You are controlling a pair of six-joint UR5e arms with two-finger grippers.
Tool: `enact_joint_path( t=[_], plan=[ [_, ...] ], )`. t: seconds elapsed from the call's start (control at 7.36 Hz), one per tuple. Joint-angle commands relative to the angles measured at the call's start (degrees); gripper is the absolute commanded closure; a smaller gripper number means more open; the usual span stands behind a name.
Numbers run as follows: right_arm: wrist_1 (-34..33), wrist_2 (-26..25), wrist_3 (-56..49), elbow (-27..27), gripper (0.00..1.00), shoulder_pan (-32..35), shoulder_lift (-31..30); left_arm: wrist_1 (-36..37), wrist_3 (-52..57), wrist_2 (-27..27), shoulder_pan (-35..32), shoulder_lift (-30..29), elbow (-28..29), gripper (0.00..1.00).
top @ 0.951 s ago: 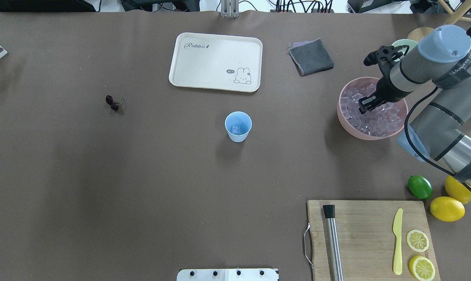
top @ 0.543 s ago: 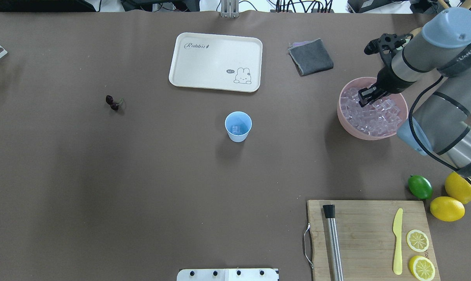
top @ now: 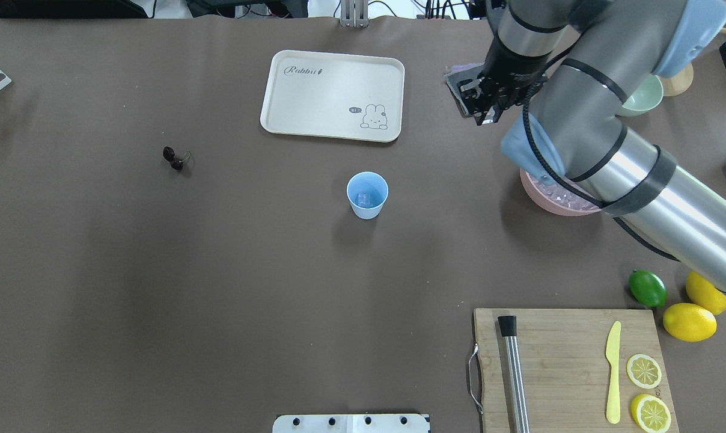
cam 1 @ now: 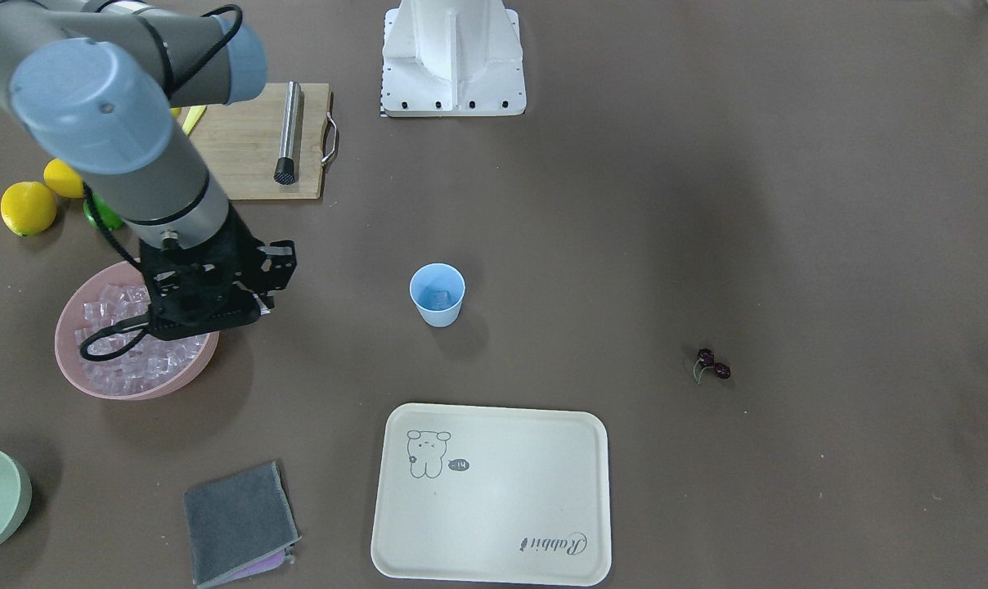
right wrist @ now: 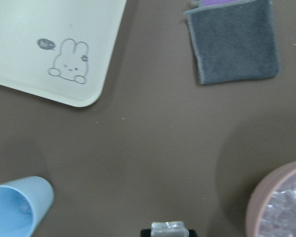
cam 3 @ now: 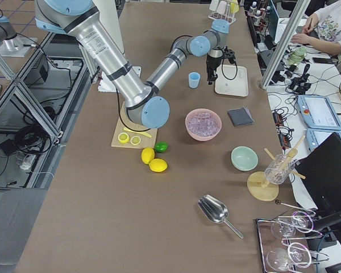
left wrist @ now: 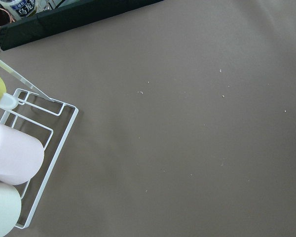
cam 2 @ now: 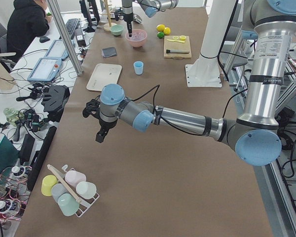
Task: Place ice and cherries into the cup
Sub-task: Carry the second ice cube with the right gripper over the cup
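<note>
Right gripper (top: pixel 483 115) clenched on one ice cube (right wrist: pixel 168 227), aloft between pink bowl (top: pixel 537 199) and cup (top: pixel 367 194). Cup mid-table, a cube inside; cherries (top: pixel 174 157) lie well left. Left gripper (cam 2: pixel 99 136): grip cannot be told.

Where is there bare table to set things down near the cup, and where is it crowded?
Bare: the wide stretch between the cherries and the cup, and everything from the cup toward the robot's base, left of the cutting board. Crowded: the robot's right side, where pink bowl, lime, lemons and the board cluster.
</note>
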Motion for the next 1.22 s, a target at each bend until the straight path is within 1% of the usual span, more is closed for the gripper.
enact_joint_path(
  t=[0.0,0.14,0.54,0.81,0.95,1.09],
  plan=[
    [7.75,-7.68,15.7,-6.52,1.0,-10.37,5.87,-0.06,0.08,0.01,0.15,-0.8,1.16,0.02],
    [12.34,-12.94,19.68,-7.94,1.0,-13.91,5.97,-0.14,0.25,0.01,0.15,-0.89,2.03,0.02],
    [12.83,-13.7,20.07,-8.57,1.0,-16.75,6.05,-0.15,0.16,0.01,0.15,-0.8,1.87,0.02],
    [12.83,-13.61,20.25,-8.92,1.0,-16.76,5.88,-0.15,-0.01,-0.08,0.15,-0.71,0.38,0.02],
    [12.83,-13.7,18.51,-8.93,0.52,-15.71,5.88,-0.23,0.34,-0.16,0.15,-0.63,-0.15,0.02],
    [12.83,-13.87,17.19,-8.93,0.26,-15.7,5.79,-0.23,0.34,0.01,0.32,-0.89,0.28,0.02]
  ],
)
